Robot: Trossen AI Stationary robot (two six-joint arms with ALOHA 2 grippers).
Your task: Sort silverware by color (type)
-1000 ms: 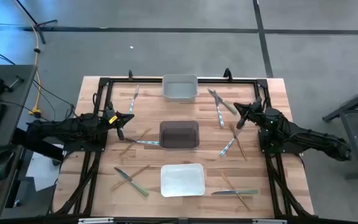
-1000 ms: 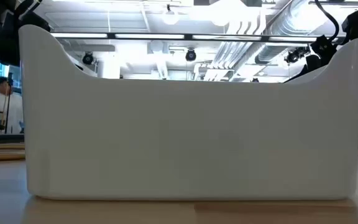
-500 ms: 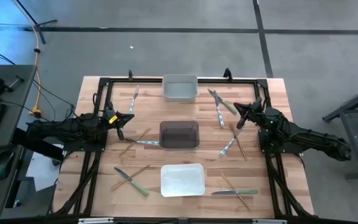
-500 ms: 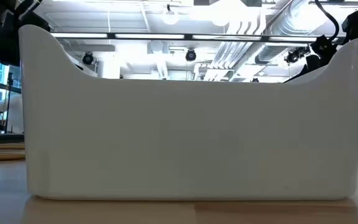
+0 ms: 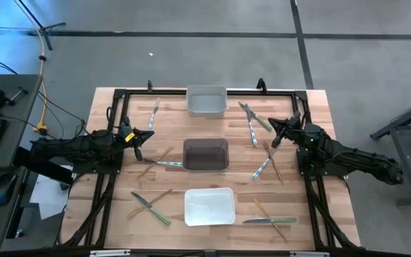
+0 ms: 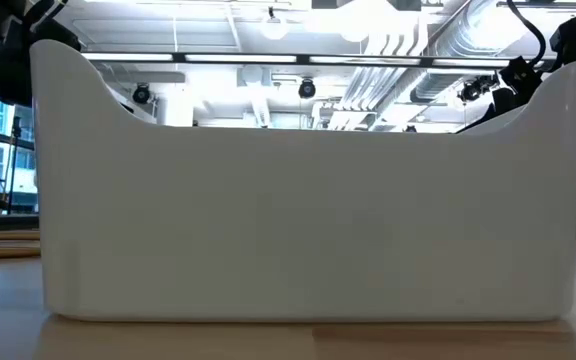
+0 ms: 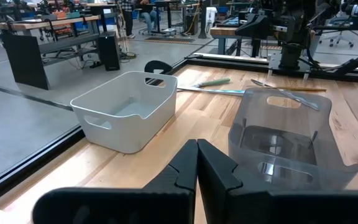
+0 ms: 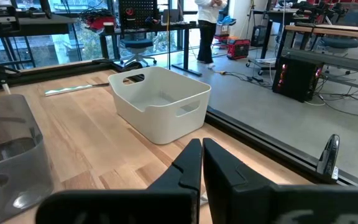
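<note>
— Nearest the camera edge of the worktop (image 5: 105,214), what is there to start on?

— A white bin (image 5: 209,205) sits empty, with a crossed green knife and wooden utensil (image 5: 150,205) to its left and another green-and-wood pair (image 5: 270,218) to its right. Nothing is sorted yet, as far as I can judge.

— And the hands?

— The left hand (image 5: 135,137) hovers mid-worktop, fingers pressed together, holding nothing; the right hand (image 5: 275,135) likewise, shut and empty. Each must spread its fingers before descending.

— Closest target?

— For the left, the silver knife and wooden sticks (image 5: 159,161) just beside the smoky-grey bin (image 5: 205,153). For the right, the silver and wooden pieces (image 5: 268,163) near it. Take the top piece of each crossed pile, gripping across the handle.

— Farther out?

— A pale fork (image 5: 153,113) and two more utensils (image 5: 251,118) flank the far white bin (image 5: 206,101).
</note>
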